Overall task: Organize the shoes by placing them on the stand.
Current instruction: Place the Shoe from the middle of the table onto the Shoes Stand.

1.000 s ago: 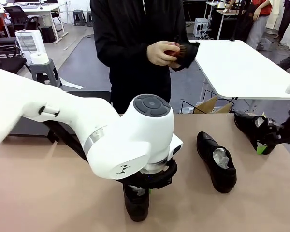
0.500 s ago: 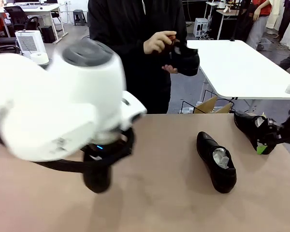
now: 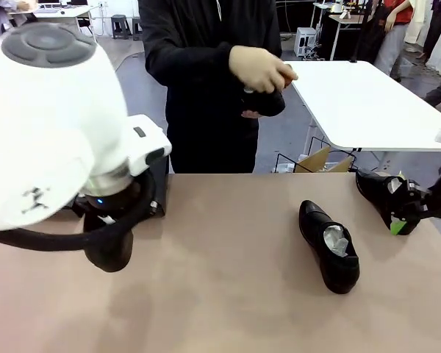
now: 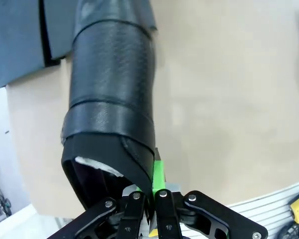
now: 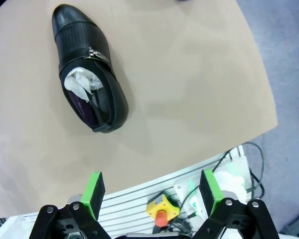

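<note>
**Front view.** The big white left arm (image 3: 55, 125) fills the 9 o'clock side. A black shoe (image 3: 109, 254) hangs under it, toe pointing away, over the tan table (image 3: 220, 309). A second shoe (image 3: 329, 246) lies on the table at about 4 o'clock, with white paper stuffed inside. A third shoe (image 3: 378, 191) sits at 3 o'clock, near the table's edge. The right gripper (image 3: 401, 209) is just beside it, with one green pad (image 3: 398, 226) showing. I cannot tell from here if they touch. At 12 o'clock a person stands across the table and holds a fourth shoe (image 3: 264, 103) in one hand and a brush in the other.

**Left wrist view.** The left gripper (image 4: 150, 174) is at 6 o'clock. Its two fingers are squeezed tight on the back rim of the black shoe. The shoe stretches away toward 12 o'clock, and a bit of white paper peeks out of its opening. The dark flat stand (image 4: 20, 40) is at 10 o'clock, at the table's edge. The toe of the shoe is just beside it. I cannot tell if they touch.

**Right wrist view.** The right gripper is spread wide and has hold of nothing. The second shoe lies flat on the table at 11 o'clock, well apart from the fingers. Its toe points to 12 o'clock and the paper sits in its heel end. A yellow box with a red button (image 5: 160, 213) sits at 6 o'clock, past the table's edge.
</note>
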You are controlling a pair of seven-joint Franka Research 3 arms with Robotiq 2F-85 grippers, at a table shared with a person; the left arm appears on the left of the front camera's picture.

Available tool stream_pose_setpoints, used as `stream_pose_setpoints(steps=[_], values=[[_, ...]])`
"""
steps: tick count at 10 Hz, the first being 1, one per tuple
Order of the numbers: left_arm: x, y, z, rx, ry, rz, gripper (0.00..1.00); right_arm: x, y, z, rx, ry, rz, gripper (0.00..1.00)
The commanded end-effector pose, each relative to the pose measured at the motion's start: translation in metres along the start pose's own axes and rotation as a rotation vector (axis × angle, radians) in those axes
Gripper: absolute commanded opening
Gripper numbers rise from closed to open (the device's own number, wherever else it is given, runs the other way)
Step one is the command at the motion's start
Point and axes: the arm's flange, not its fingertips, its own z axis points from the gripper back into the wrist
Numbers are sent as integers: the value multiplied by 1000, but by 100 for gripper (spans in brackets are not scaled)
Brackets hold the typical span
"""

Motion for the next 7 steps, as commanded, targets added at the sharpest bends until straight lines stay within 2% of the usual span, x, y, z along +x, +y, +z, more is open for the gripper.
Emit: stream_pose_setpoints(steps=[1,3,4,5,6,7], values=[[7,16,3,9,-13,15,0,3,3,-1,24,-3,11,100],[28,93,12,173,-216,97,0,3,3,-1,24,-3,11,100],[41,128,16,195,-283,116,0,3,3,-1,24,-3,11,100],[54,160,15,233,-302,128,0,3,3,-1,24,-3,11,100],[69,187,9,207,-316,117,0,3,3,-1,24,-3,11,100],[87,216,-3,222,-349,56,0,3,3,-1,24,-3,11,100]])
